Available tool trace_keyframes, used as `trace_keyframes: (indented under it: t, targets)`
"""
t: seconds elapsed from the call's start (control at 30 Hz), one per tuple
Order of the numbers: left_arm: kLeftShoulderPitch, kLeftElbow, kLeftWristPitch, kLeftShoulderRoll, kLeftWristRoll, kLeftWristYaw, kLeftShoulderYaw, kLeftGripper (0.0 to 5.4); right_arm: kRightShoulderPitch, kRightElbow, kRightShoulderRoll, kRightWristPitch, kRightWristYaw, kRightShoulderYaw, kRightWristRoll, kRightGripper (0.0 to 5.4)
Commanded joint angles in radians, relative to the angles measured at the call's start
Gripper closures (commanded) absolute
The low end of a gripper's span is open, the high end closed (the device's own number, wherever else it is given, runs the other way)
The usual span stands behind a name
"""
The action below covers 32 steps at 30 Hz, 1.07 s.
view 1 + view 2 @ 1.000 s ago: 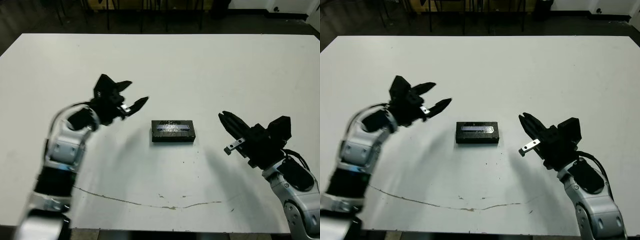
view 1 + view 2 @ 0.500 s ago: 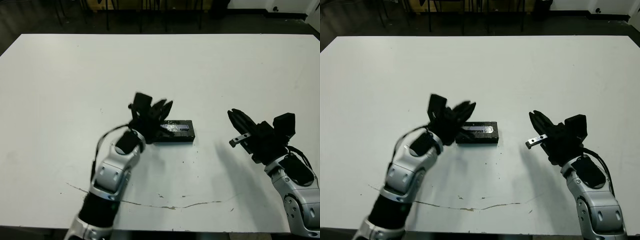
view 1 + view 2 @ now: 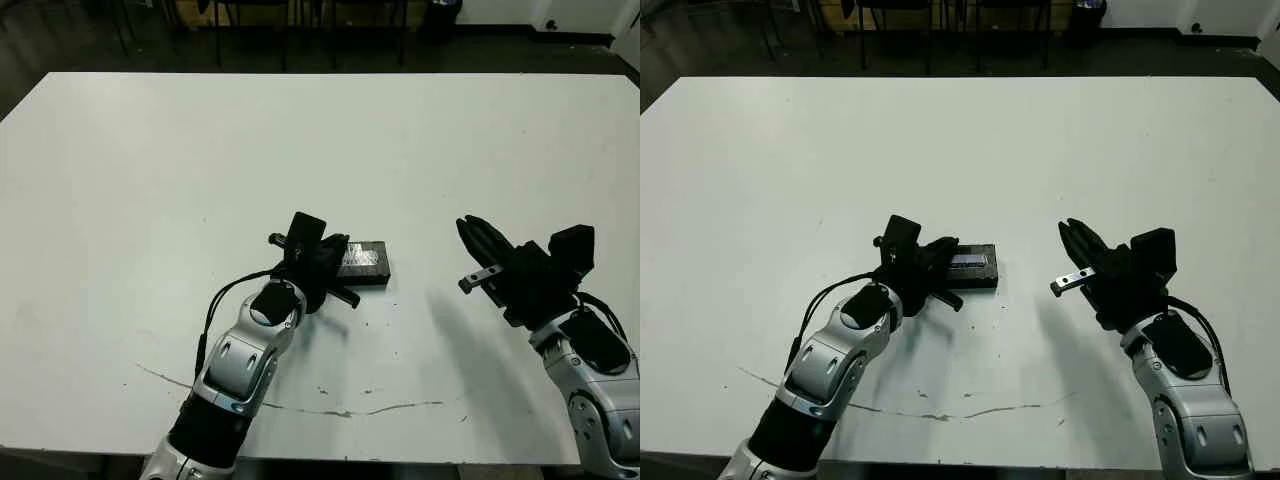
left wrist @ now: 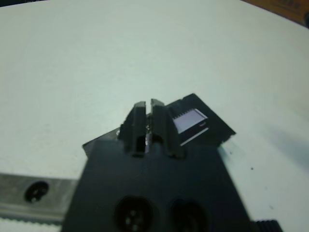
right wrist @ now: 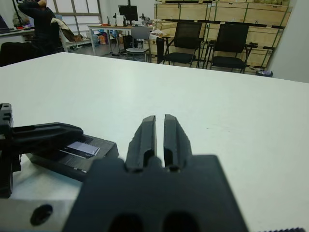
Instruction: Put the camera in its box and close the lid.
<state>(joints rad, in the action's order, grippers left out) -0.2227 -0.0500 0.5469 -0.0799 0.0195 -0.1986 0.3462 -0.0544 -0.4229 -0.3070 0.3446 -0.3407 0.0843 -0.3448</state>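
The box (image 3: 366, 276) sits mid-table as a low black block with the lid (image 3: 364, 258) lying flat on it, pale strip up. The camera is hidden. My left gripper (image 3: 336, 250) is shut, its tips over the box's left end. In the left wrist view the fingers (image 4: 138, 118) press together in front of the lid (image 4: 193, 120) with nothing between them. Whether they touch the lid I cannot tell. My right gripper (image 3: 465, 226) is shut too. It hovers well to the right of the box, and its fingers (image 5: 145, 133) point past the box (image 5: 72, 157).
A thin brownish crack (image 3: 330, 410) runs along the table's front. White table (image 3: 150, 180) stretches wide to the left, the back and the right. Beyond the far edge stand chairs (image 5: 186, 46), stacked crates (image 5: 231, 12) and a person (image 5: 36, 17).
My left arm swung right and down from the table's left side to the box's left end, and its fingers went from open to shut. The right arm shifted slightly right.
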Motion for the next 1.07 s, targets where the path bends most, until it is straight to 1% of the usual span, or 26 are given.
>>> trace_keyframes:
  t: [0.03, 0.13, 0.23, 0.33, 0.37, 0.43, 0.53, 0.57, 0.7, 0.77, 0.83, 0.93, 1.07]
  targets:
    - [0.069, 0.044, 0.082, 0.041, -0.001, -0.023, 0.011, 5.39, -0.014, -0.002, 0.0, 0.026, 0.005, -0.005, 0.002, 5.4]
    - [0.064, -0.014, 0.066, 0.032, 0.023, -0.029, -0.012, 5.39, -0.014, -0.001, 0.001, 0.021, 0.003, -0.007, 0.005, 5.4]
    - [0.043, -0.068, 0.056, 0.028, 0.063, -0.046, -0.052, 5.39, -0.01, 0.007, 0.005, 0.009, 0.0, -0.011, 0.007, 5.4]
    - [0.001, -0.146, 0.133, 0.024, 0.108, -0.039, -0.114, 5.39, -0.011, -0.013, 0.012, 0.032, 0.016, -0.015, 0.004, 5.4]
    - [-0.013, -0.168, 0.154, 0.028, 0.129, -0.044, -0.138, 5.39, -0.011, -0.015, 0.014, 0.028, 0.014, -0.016, 0.001, 5.4]
    - [-0.031, -0.204, 0.164, 0.054, 0.156, -0.064, -0.175, 5.39, -0.01, -0.015, 0.019, 0.021, 0.014, -0.02, 0.002, 5.4]
    - [-0.019, -0.257, 0.109, 0.105, 0.18, -0.095, -0.226, 5.39, -0.012, -0.03, 0.026, 0.025, 0.034, -0.031, 0.023, 5.4]
    - [-0.01, -0.269, 0.076, 0.12, 0.181, -0.103, -0.237, 5.39, -0.011, -0.031, 0.03, 0.023, 0.037, -0.034, 0.025, 5.4]
    - [0.054, -0.313, -0.138, 0.212, 0.149, -0.145, -0.283, 5.39, 0.002, -0.022, 0.044, 0.004, 0.045, -0.047, 0.039, 5.4]
    - [0.102, -0.279, -0.348, 0.243, 0.086, -0.132, -0.303, 5.39, 0.013, -0.011, 0.05, -0.013, 0.049, -0.055, 0.054, 5.4]
    - [0.137, -0.225, -0.504, 0.254, 0.043, -0.106, -0.326, 5.39, 0.025, 0.002, 0.059, -0.016, 0.049, -0.057, 0.052, 5.4]
    - [0.168, -0.15, -0.631, 0.24, 0.028, -0.057, -0.363, 5.39, 0.036, 0.026, 0.071, -0.034, 0.041, -0.061, 0.052, 5.4]
    - [0.191, -0.081, -0.714, 0.223, 0.029, -0.008, -0.394, 5.39, 0.046, 0.053, 0.079, -0.057, 0.038, -0.07, 0.061, 5.4]
